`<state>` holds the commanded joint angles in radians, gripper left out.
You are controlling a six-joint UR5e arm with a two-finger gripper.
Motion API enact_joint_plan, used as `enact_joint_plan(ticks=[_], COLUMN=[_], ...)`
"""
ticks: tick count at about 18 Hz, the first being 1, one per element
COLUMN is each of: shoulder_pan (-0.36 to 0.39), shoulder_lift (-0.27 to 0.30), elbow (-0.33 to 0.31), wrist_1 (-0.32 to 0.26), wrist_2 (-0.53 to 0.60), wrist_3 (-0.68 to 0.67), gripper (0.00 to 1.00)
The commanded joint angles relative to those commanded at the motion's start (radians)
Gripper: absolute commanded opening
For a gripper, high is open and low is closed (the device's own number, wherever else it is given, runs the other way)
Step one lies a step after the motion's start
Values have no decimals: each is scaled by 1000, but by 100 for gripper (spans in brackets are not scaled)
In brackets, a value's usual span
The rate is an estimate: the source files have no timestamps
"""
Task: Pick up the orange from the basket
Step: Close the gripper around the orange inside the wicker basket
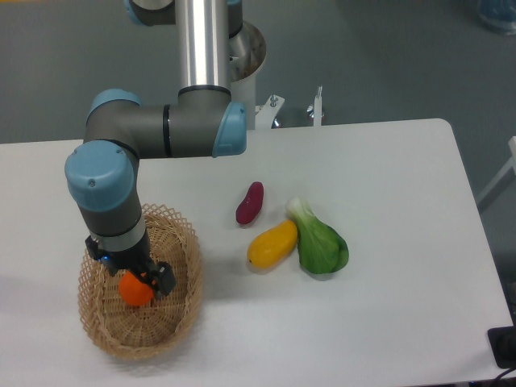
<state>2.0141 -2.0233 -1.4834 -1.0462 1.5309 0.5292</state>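
Note:
The woven wicker basket (177,318) stands at the front left of the white table. Inside it a small bright orange (134,292) shows just under the arm's wrist. My gripper (139,282) reaches down into the basket with its dark fingers (164,278) on either side of the orange, and it is open. The arm hides the upper part of the orange and the near finger. I cannot tell whether the orange rests on the basket floor or is lifted off it.
Right of the basket, near the middle of the table, lie a dark red sweet potato (250,203), a yellow mango-like fruit (272,244) and a green leafy vegetable (319,242). The robot's base column (203,40) rises at the back.

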Motion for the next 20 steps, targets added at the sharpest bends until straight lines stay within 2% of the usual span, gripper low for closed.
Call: enact_joint_plan(ticks=[14, 17, 20], shoulder_pan=[-3, -11, -15], shoulder_lift=[-15, -41, -44], elbow=[-8, -14, -32], wrist_1=[2, 55, 66], wrist_2=[2, 0, 0], wrist_3=[-6, -46, -61], gripper=[100, 100, 100])
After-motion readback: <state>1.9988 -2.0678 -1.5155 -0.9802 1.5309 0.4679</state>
